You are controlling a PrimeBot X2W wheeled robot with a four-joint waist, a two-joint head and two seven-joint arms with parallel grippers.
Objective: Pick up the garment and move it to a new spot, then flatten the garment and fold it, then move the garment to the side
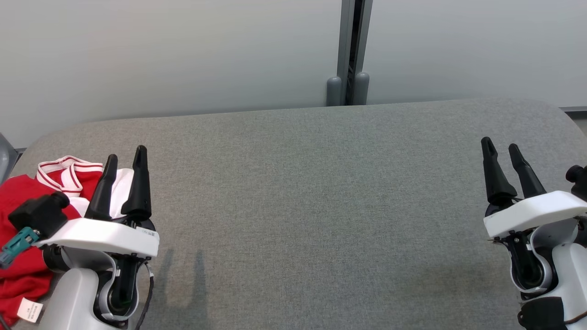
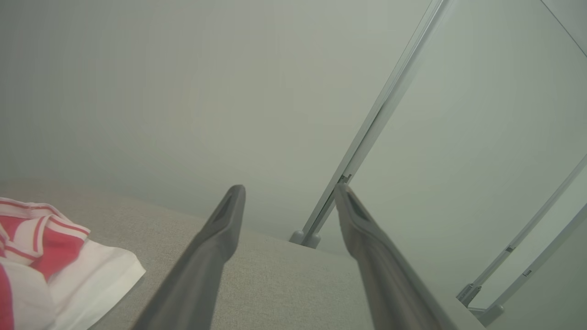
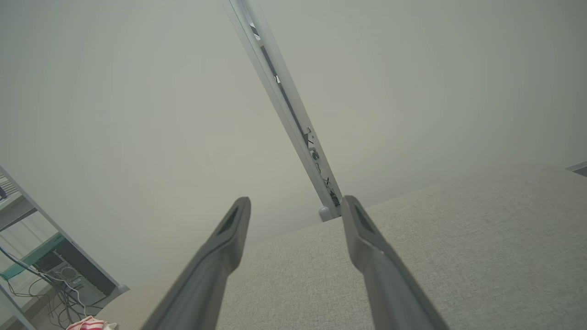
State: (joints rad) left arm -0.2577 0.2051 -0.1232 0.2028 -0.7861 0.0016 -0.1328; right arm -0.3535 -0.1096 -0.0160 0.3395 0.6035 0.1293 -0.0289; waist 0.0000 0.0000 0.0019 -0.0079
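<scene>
Grey cloth-covered table (image 1: 321,192), far corners rounded. On it, near left: red & white garment (image 1: 25,275) in loose folds, striped collar (image 1: 64,172) at far end, white tag (image 1: 30,309) at near end.

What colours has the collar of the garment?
The collar is white with red stripes, clearest in head view.

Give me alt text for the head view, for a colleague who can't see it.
A red and white garment lies bunched at the left edge of a grey table, partly behind the open, empty left hand. The right hand, also open, sits at the far right over bare table.
</scene>
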